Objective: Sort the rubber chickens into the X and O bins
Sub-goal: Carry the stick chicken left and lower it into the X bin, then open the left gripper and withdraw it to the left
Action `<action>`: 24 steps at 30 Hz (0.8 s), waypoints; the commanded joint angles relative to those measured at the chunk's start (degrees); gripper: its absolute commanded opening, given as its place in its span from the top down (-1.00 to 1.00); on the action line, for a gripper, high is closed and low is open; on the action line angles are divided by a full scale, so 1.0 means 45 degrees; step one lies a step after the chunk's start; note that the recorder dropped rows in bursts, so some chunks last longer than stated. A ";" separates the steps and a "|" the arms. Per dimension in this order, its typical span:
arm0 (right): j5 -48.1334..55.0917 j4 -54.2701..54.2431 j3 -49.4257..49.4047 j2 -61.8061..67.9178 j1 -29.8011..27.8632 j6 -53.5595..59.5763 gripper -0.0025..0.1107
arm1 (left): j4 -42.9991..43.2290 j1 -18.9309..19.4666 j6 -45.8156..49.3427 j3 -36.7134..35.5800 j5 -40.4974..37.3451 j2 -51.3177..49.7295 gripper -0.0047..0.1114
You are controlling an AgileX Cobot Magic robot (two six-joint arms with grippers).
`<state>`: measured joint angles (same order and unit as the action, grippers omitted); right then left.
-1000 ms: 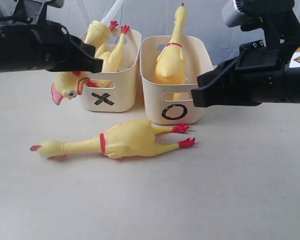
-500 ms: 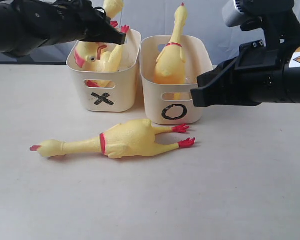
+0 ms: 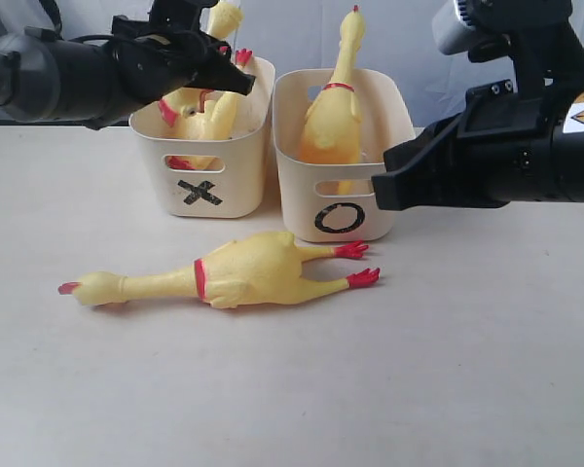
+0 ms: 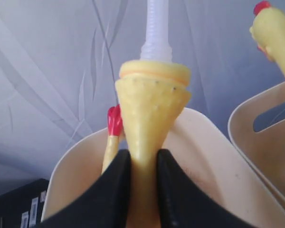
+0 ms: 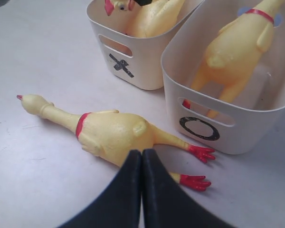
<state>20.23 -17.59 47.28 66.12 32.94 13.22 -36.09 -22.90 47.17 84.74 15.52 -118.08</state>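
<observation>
Bench [image 3: 467,370]: pale, matte, fills lower frame. 3 items directly on it.
1. X bin [image 3: 238,180]: cream, upper left of centre, black X on front wall.
2. O bin [image 3: 302,199]: cream, just right of X bin.
3. Rubber chicken [image 3: 243,272]: whole, lying flat in front of both bins, head to frame left, red feet near O bin.

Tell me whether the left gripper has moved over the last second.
Yes. The left gripper, clamping the head-and-neck piece, went slightly down and rightward from beside the X bin's front left corner to over its opening.
</observation>
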 commanded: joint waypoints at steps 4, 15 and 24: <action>-0.0067 -0.0086 -0.0049 -0.0114 -0.0064 0.0007 0.97 | 0.0035 0.0347 -0.0481 0.0125 0.0225 -0.0809 0.92; -0.0058 -0.0141 -0.0049 -0.0114 -0.0064 0.0007 0.97 | -0.0101 0.0485 -0.0481 0.0125 -0.0671 -0.1021 0.89; -0.0058 -0.0144 -0.0049 -0.0114 -0.0064 0.0032 0.97 | -0.0101 0.0485 -0.0481 0.0125 -0.0981 -0.1021 0.25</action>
<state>20.27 -18.05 47.28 66.12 32.94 13.08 -36.20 -20.93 45.41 84.86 11.26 -122.56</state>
